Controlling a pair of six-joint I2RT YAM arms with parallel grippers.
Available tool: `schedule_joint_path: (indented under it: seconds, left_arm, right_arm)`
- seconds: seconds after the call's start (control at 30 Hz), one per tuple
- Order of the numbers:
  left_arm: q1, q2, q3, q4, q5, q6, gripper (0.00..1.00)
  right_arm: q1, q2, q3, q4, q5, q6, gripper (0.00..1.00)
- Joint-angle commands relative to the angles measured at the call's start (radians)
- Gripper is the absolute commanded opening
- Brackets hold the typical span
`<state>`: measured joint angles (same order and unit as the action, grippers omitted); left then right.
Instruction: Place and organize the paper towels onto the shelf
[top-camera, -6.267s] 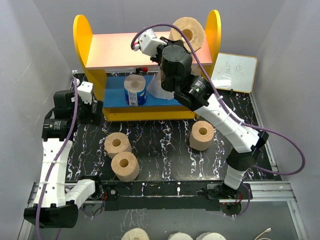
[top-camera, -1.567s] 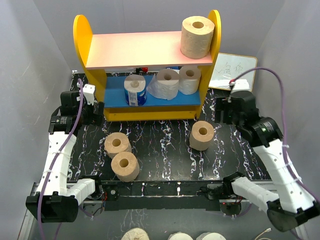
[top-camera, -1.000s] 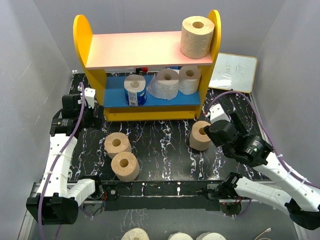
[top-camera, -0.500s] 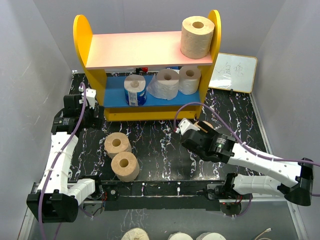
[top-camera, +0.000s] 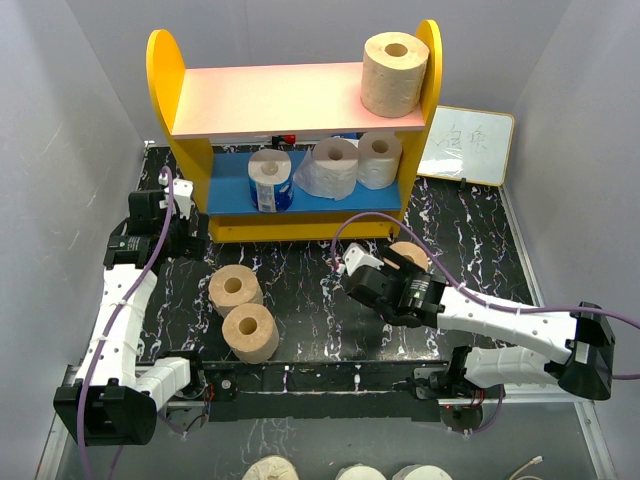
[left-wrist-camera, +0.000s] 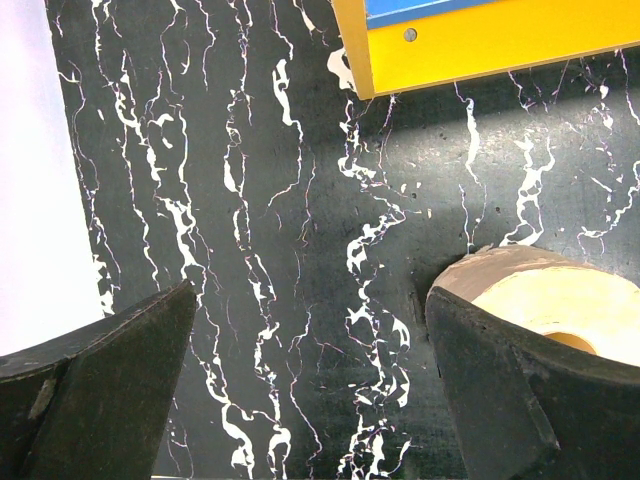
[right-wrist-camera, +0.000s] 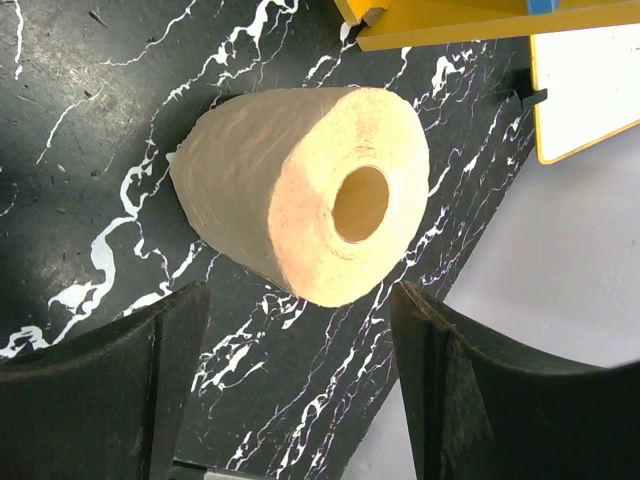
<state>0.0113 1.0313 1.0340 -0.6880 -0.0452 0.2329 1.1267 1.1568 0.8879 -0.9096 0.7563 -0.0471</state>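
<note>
Black table (top-camera: 310, 310) veined with white marbling, boxed in by plain pale grey walls (top-camera: 60, 110) behind and on both sides. At the back of it the shelf (top-camera: 165, 80) — yellow rounded side panels, pink top board, blue lower board. On the shelf's top board, hard against the right panel, the top tan roll (top-camera: 393, 75), upright, core upward. On the shelf's lower board, three in a row: blue-wrapped white roll (top-camera: 270, 180) near the middle, then plain white roll (top-camera: 332, 168) and second white roll (top-camera: 380, 160) toward the right panel, touching each other. Just right of the shelf, a small whiteboard (top-camera: 468, 145) leaning on the wall.

In front of the shelf's left half, on the table, nearer tan roll (top-camera: 235, 290) and farther tan roll (top-camera: 250, 332), touching. In front of the shelf's right half, the last tan roll (right-wrist-camera: 300, 190), also on the table.

Right end effector (right-wrist-camera: 298, 310) at that last roll — jaws well apart, fingertips to either side of the roll's near edge, nothing gripped. Left end effector (left-wrist-camera: 310, 300) off the shelf's left front corner, jaws spread to the full, holding nothing, bare marbled table between the fingers, farther tan roll peeking from behind one finger
</note>
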Motion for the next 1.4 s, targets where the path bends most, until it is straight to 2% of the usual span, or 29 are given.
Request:
schedule_joint_path:
  seconds: [0.0,0.83,1.07,1.37]
  left_arm:
    - [0.005,-0.019,-0.001,0.003,0.002,0.002,0.99]
    - [0.005,-0.045,-0.022,0.004,0.008,0.010,0.99]
    - [0.004,-0.042,-0.023,0.008,0.008,0.009,0.99]
    - [0.005,-0.053,-0.033,0.010,0.004,0.017,0.99]
  right_arm:
    - [0.009,0.022,-0.008,0.078,0.047,0.005,0.70]
    - [0.010,0.084,-0.098,0.150,0.142,0.026,0.63]
    - [0.010,0.150,-0.111,0.193,0.157,0.028,0.61]
    - [0.008,0.162,-0.143,0.231,0.161,0.007,0.53]
